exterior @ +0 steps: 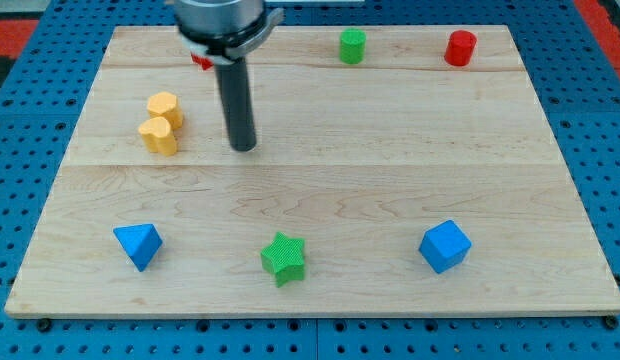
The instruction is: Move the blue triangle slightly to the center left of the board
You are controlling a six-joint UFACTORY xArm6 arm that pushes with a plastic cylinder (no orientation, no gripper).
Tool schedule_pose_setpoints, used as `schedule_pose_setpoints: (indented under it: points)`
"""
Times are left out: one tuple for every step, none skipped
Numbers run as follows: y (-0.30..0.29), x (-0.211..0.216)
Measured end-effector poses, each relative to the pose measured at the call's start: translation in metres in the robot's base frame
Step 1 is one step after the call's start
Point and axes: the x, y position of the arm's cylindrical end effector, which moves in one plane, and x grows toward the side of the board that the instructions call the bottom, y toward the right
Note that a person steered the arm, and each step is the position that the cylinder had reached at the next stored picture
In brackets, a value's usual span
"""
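Note:
The blue triangle (138, 245) lies near the view's bottom left of the wooden board (320, 185). My tip (244, 147) rests on the board in the upper left part, well above and to the right of the blue triangle, not touching any block. Two yellow blocks (161, 122) sit close together just left of my tip.
A green star (284, 258) lies at the bottom centre and a blue cube (445, 245) at the bottom right. A green cylinder (352, 46) and a red cylinder (460, 48) stand along the top edge. A small red block (201, 61) is partly hidden behind the rod.

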Motion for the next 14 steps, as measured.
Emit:
schedule_pose_setpoints:
  points:
    - [-0.050,0.014]
    - [-0.119,0.014]
    - [-0.120,0.052]
    - [-0.056,0.108]
    - [-0.008,0.156]
    - [-0.038,0.166]
    - [-0.085,0.157]
    - [-0.069,0.134]
    - [-0.062,0.117]
    - [-0.101,0.109]
    - [-0.119,0.098]
    - [-0.103,0.072]
    - [-0.123,0.054]
    - [-0.142,0.040]
